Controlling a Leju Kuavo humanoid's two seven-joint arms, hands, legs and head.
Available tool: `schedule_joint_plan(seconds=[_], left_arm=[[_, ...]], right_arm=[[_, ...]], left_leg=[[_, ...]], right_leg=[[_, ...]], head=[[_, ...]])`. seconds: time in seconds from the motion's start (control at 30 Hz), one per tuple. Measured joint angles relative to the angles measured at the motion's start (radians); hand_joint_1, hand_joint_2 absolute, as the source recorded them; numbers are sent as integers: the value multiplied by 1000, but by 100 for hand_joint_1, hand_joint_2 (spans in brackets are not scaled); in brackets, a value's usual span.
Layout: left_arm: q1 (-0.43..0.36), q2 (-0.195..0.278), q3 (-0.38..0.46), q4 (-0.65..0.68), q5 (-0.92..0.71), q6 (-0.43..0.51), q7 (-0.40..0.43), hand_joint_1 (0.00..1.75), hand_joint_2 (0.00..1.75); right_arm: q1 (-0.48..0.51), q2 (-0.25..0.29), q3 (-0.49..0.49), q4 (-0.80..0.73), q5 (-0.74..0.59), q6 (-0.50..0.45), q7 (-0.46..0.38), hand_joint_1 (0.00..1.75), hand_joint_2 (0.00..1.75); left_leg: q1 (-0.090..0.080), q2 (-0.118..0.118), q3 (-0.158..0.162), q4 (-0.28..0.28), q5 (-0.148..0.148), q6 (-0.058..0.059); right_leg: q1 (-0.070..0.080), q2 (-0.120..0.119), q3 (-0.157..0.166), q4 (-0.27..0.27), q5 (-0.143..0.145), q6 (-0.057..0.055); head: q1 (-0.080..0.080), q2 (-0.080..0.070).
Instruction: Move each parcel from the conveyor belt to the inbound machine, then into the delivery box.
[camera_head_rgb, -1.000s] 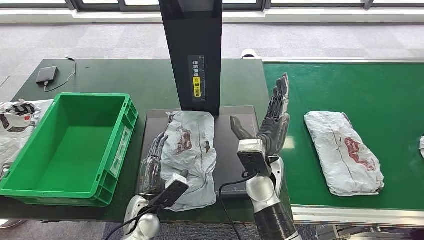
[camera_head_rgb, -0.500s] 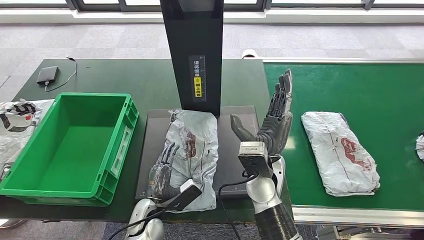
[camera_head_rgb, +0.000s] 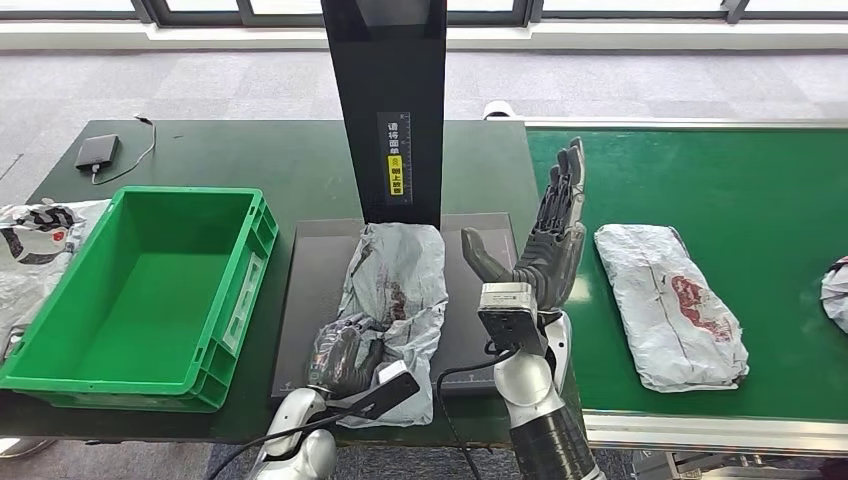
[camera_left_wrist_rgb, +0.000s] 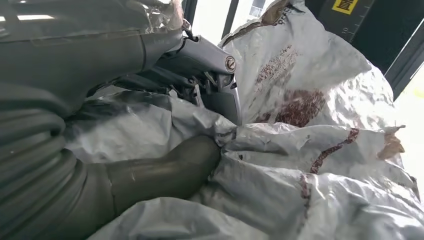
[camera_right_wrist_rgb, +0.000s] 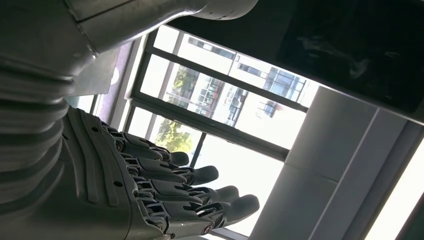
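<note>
Since a second ago the left robot hand (camera_head_rgb: 345, 355) has curled its fingers into the near end of the grey parcel (camera_head_rgb: 398, 300), which now lies bunched and crumpled on the black scanner plate (camera_head_rgb: 310, 270) of the inbound machine (camera_head_rgb: 385, 110); the left wrist view shows thumb (camera_left_wrist_rgb: 165, 172) and fingers pinching folds of the bag. Right robot hand (camera_head_rgb: 545, 240) stands upright with fingers spread, holding nothing, over the edge between the plate and the green conveyor belt (camera_head_rgb: 770, 190). At 3 o'clock from it a second parcel (camera_head_rgb: 668, 305) has ridden a little nearer on the belt. At 9 o'clock from the plate, the green delivery box (camera_head_rgb: 215, 345) sits on the table (camera_head_rgb: 250, 150).
</note>
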Motion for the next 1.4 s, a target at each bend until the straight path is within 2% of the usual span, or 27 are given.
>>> schedule_joint_plan(seconds=[0.33, 0.53, 0.63, 0.7, 0.77, 0.9, 1.03, 1.2, 1.4], left_arm=[[-40, -6, -16, 56, -56, -1, 26, 175, 175], [-41, -6, -16, 47, -89, 139, 66, 175, 175], [-36, -7, -8, 14, -109, 273, 73, 175, 175], [-21, -7, 8, -75, -148, 366, 58, 175, 175], [-1, -7, 23, -232, -230, 405, 50, 175, 175], [21, -4, 22, -571, -369, 418, 58, 175, 175], [1, -2, 21, -817, -372, 419, -32, 175, 175], [-39, -6, 48, -956, -372, 419, -100, 175, 175], [-103, -15, 113, -1003, -372, 419, -122, 175, 175]], right_arm=[[4, -2, 0, -10, 9, 3, 8, 0, 175], [17, -5, 0, -36, 25, 0, 20, 0, 175], [26, -8, 0, -48, 31, 1, 23, 0, 175], [31, -10, 0, -52, 35, 4, 23, 0, 175], [32, -12, 0, -52, 32, 4, 18, 0, 175], [31, -12, 0, -46, -1, -12, 0, 0, 175], [30, -12, 0, -41, -28, -31, -4, 0, 175], [30, -12, 0, -37, -35, -45, -6, 0, 175], [34, -13, 0, -37, -44, -58, -6, 0, 175]], left_leg=[[0, 0, 0, 0, 0, 0], [0, 1, 0, 0, 0, 0], [0, 1, -1, 0, 0, 0], [1, 1, -2, 0, 0, 0], [1, 1, -3, 0, 0, -1], [1, 1, -4, 0, 0, -1], [1, 0, -4, 0, 0, -1], [1, 0, -4, 0, 0, -1], [1, 0, -4, 0, 1, -1]], right_leg=[[0, 0, 0, 0, 0, 0], [0, 0, -1, 0, 0, 0], [1, 0, -2, 0, 0, 0], [1, 0, -3, 0, 0, -1], [2, 1, -4, 1, 1, -1], [2, 1, -5, 1, 0, -1], [1, 0, -5, 0, 0, -1], [1, 0, -4, 0, 0, -1], [2, 0, -4, 1, 1, -1]], head=[[0, 0], [0, 0], [0, 0], [0, 0], [0, 0], [0, 0], [0, 0], [0, 0], [0, 0]])
